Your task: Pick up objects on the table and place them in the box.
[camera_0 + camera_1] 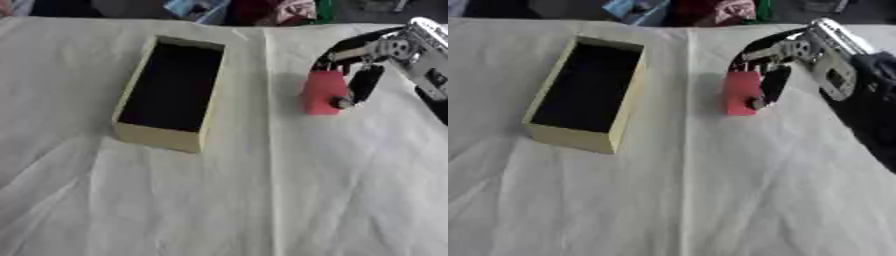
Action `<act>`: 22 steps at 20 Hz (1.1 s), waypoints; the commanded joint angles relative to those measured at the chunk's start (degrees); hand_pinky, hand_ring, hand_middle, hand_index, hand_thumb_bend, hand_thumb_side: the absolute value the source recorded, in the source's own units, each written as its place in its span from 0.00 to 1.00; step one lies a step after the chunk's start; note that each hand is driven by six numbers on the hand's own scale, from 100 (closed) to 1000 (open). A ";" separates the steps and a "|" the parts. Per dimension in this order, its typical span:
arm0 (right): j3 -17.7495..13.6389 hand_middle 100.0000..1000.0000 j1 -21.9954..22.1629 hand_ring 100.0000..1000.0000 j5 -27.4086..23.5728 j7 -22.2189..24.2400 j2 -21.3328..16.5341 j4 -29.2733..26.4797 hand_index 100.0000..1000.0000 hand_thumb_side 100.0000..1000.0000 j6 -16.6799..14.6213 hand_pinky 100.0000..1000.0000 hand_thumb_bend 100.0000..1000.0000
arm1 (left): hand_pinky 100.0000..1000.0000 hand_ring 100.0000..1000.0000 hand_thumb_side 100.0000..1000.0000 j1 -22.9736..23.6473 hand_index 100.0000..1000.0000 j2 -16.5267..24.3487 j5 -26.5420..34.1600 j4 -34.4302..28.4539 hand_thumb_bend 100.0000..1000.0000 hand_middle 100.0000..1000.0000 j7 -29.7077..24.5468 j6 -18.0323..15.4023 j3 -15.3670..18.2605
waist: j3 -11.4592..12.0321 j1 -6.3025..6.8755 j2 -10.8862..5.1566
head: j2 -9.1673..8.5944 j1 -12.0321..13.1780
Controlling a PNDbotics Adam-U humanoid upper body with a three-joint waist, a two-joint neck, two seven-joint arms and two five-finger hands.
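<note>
Robot right hand [363,75], reaching in from the right, curls its fingers and thumb around a red block [322,94] standing on the white cloth [262,200], apparently gripping it for transfer to the open cream box [131,130] nearby on its left.

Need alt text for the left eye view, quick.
The robot's right hand curls its fingers around a red block on the white cloth. To its left stands an open cream box with a dark interior.

Red block [322,93], cream box [163,136], white cloth [262,200].
</note>
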 commanded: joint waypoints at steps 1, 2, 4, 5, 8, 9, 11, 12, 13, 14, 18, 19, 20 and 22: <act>0.00 0.62 -1.06 0.71 -0.16 -0.75 -0.29 -0.24 0.76 0.00 0.86 0.66 0.00 | 0.52 0.49 0.00 -0.69 0.62 0.72 0.12 -1.15 0.11 0.47 -0.23 -0.05 -0.04 | 0.15 -0.16 -1.63 | -0.22 -0.15; -0.02 0.61 -1.00 0.71 -0.34 -0.92 -0.31 -0.31 0.75 0.00 1.08 0.66 0.00 | 0.52 0.49 0.00 -0.70 0.62 0.73 0.13 -1.15 0.12 0.47 -0.24 -0.06 -0.04 | 0.15 -0.15 -1.64 | -0.21 -0.15; -0.09 0.60 -0.97 0.70 -0.84 -1.13 -0.52 -0.78 0.74 0.00 1.45 0.66 0.00 | 0.52 0.49 0.00 -0.72 0.62 0.76 0.13 -1.15 0.12 0.47 -0.26 -0.07 -0.03 | 0.13 -0.14 -1.66 | -0.22 -0.10; -0.16 0.60 -0.97 0.70 -1.16 -1.16 -0.73 -1.16 0.74 0.00 1.60 0.66 0.00 | 0.52 0.49 0.00 -0.71 0.62 0.77 0.12 -1.15 0.12 0.47 -0.27 -0.06 -0.03 | 0.11 -0.14 -1.67 | -0.25 -0.07; -0.76 0.60 -1.13 0.70 -2.39 -1.32 -1.84 -3.01 0.74 0.00 1.97 0.66 0.00 | 0.52 0.49 0.00 -0.68 0.62 0.83 0.10 -1.15 0.11 0.47 -0.28 -0.02 -0.01 | -0.02 -0.14 -1.73 | -0.27 0.06; -1.00 0.60 -1.24 0.70 -2.79 -1.37 -2.24 -3.70 0.74 0.00 2.08 0.66 0.00 | 0.52 0.49 0.00 -0.68 0.62 0.86 0.09 -1.15 0.11 0.47 -0.30 -0.01 -0.01 | -0.07 -0.14 -1.75 | -0.26 0.09; -1.62 0.59 -1.62 0.70 -3.58 -1.56 -3.08 -5.20 0.73 0.00 2.12 0.66 0.00 | 0.52 0.49 0.00 -0.65 0.62 0.89 0.07 -1.15 0.11 0.47 -0.34 0.00 -0.01 | -0.18 -0.16 -1.80 | -0.29 0.13; -1.94 0.59 -1.82 0.70 -3.89 -1.72 -3.45 -5.93 0.73 0.00 2.02 0.66 0.00 | 0.52 0.49 0.00 -0.64 0.62 0.90 0.07 -1.15 0.11 0.47 -0.35 0.02 -0.01 | -0.22 -0.17 -1.83 | -0.31 0.15; -2.22 0.59 -1.96 0.70 -4.10 -1.94 -3.75 -6.57 0.72 0.00 1.91 0.66 0.00 | 0.52 0.49 0.00 -0.63 0.62 0.91 0.07 -1.15 0.11 0.47 -0.36 0.03 -0.01 | -0.24 -0.18 -1.85 | -0.33 0.16; -2.57 0.59 -2.20 0.70 -4.24 -2.39 -3.99 -7.24 0.70 0.00 1.80 0.67 0.00 | 0.52 0.49 0.00 -0.62 0.62 0.93 0.08 -1.15 0.11 0.47 -0.37 0.03 -0.01 | -0.24 -0.19 -1.88 | -0.38 0.15; -3.65 0.59 -3.37 0.71 -4.50 -4.42 -4.32 -9.29 0.65 0.00 1.54 0.67 0.00 | 0.52 0.49 0.00 -0.64 0.62 0.99 0.11 -1.15 0.11 0.47 -0.39 0.03 -0.01 | -0.18 -0.22 -1.97 | -0.49 0.15; -3.96 0.59 -3.74 0.71 -4.65 -4.82 -4.33 -9.66 0.64 0.00 1.58 0.67 0.00 | 0.52 0.49 0.00 -0.64 0.62 1.02 0.11 -1.15 0.11 0.47 -0.37 0.02 0.01 | -0.16 -0.23 -1.98 | -0.49 0.15; -4.30 0.59 -4.25 0.71 -4.84 -5.21 -4.23 -10.01 0.63 0.00 1.68 0.67 0.00 | 0.52 0.49 0.00 -0.65 0.62 1.06 0.11 -1.15 0.11 0.47 -0.35 0.02 0.01 | -0.14 -0.25 -2.01 | -0.49 0.14; -4.82 0.57 -5.56 0.71 -5.08 -5.82 -3.64 -10.37 0.61 0.00 2.04 0.67 0.00 | 0.52 0.49 0.00 -0.73 0.62 1.11 0.12 -1.15 0.11 0.47 -0.36 0.00 -0.03 | -0.07 -0.30 -2.05 | -0.47 0.05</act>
